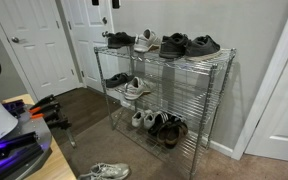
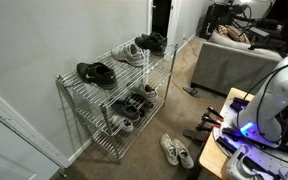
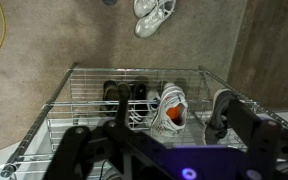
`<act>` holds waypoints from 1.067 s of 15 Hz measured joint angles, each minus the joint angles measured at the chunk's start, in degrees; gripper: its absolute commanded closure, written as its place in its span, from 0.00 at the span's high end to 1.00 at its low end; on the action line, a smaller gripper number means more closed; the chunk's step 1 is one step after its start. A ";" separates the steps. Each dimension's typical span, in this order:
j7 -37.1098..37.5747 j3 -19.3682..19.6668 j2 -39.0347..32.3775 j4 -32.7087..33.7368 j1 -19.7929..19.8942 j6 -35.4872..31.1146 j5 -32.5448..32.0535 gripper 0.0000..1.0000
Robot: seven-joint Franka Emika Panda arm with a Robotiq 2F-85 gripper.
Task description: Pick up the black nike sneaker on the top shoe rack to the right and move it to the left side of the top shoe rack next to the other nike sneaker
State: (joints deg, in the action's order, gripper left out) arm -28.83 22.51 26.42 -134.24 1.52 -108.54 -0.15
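On the silver wire top shoe rack (image 1: pixel 156 58), one black low sneaker (image 1: pixel 119 40) lies at the end near the white door (image 1: pixel 34 45). A white-grey sneaker (image 1: pixel 147 40) lies beside it. Two more black sneakers (image 1: pixel 176 45) lie together at the other end. A pair of white sneakers (image 1: pixel 104 172) lies on the floor in front.

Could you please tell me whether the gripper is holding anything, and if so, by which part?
Nothing is held. In the wrist view the gripper has its jaws wide apart with nothing between them, clear of the top shoe rack.

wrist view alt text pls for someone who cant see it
The black tool, open, fills the foreground before a silver chrome wire shoe rack holding a white-grey sneaker between dark shoes. A pair of white sneakers lies on the carpet beyond.
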 measured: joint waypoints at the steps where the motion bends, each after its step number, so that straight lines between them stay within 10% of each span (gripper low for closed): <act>1: 0.01 -0.42 -0.01 0.00 0.27 -0.24 -0.07 1.00; 10: 12.24 -13.82 -11.74 7.41 0.40 -15.91 -5.21 1.00; 16: 14.57 -15.53 -27.90 21.57 0.59 -16.53 -6.60 1.00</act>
State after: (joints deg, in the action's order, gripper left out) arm -14.26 6.98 -1.49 -112.67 2.11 -125.07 -6.74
